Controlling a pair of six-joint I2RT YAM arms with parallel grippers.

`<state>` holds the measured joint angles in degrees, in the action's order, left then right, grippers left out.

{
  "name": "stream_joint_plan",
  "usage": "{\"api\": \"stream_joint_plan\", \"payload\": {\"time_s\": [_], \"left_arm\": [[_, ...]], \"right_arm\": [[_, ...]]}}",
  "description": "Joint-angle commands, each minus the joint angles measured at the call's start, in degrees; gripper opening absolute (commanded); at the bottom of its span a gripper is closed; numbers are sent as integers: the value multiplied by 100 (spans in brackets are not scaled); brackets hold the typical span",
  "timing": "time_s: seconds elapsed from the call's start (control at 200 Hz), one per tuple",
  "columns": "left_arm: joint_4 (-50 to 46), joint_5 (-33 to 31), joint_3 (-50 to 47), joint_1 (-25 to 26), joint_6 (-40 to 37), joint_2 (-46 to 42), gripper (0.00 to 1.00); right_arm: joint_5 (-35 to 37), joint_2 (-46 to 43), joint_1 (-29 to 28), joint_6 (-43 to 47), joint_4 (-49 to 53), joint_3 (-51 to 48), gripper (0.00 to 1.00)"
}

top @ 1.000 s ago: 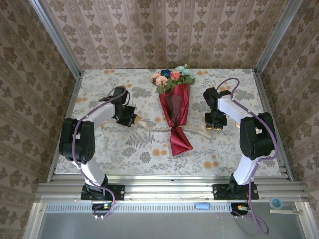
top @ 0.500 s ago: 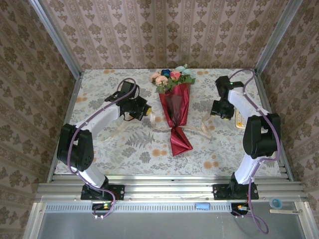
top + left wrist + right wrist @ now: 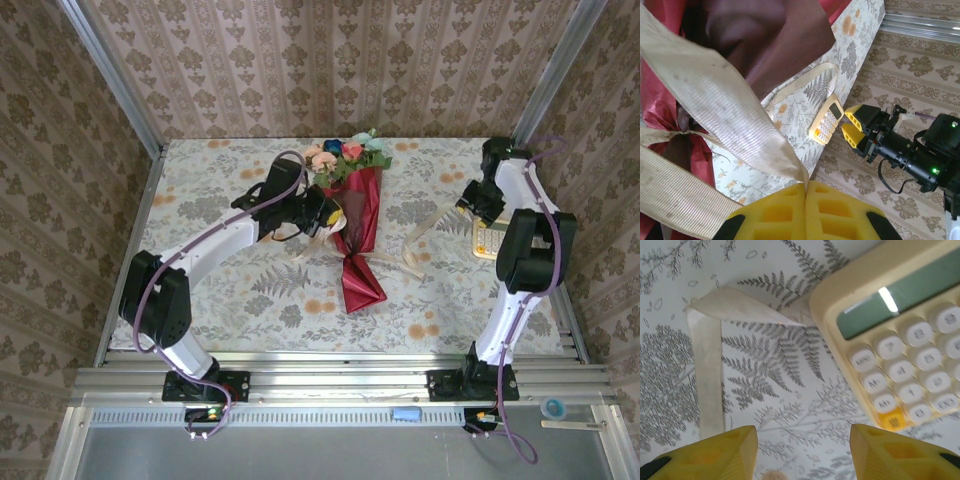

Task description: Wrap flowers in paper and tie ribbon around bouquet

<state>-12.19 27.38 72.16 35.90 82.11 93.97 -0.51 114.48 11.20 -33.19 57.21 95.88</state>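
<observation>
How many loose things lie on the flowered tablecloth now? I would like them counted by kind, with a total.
bouquet: 1
ribbon: 1
calculator: 1
Total: 3

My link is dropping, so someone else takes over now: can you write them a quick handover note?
Left pincer: shut on the ribbon, beside the bouquet.
Right pincer: open, holding nothing, above the table between the ribbon's free end and a calculator.
Done: flowers wrapped in the paper; ribbon gathered at the bouquet's neck.
Left: grasp the free end and finish the tie; whether a knot already holds, I cannot tell.
</observation>
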Motion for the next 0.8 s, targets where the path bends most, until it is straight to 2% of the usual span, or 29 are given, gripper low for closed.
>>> {"api": "stream_joint_plan", "payload": {"time_s": [0.0,0.2,0.46,0.665,0.735,0.795], "left_arm": [[357,23,-253,-57,-12,-281,0],[495,17,-435,-101,10,-383,0],[419,-31,-563,-160,-8,-502,0],[348,0,-649,-202,7,-534,0],[333,25,-651,-215,16,-515,0],[331,37,-634,-224,16,-492,0]], "right_arm": [[-283,338,-115,-231,62,390,53],[-47,839,-202,-396,-89,826,53],[931,2039,-217,840,868,2375,48],[985,2606,-250,1212,1115,2755,48],[949,2721,-276,1195,1133,2774,43],[931,2787,-285,1132,1179,2779,34]]}}
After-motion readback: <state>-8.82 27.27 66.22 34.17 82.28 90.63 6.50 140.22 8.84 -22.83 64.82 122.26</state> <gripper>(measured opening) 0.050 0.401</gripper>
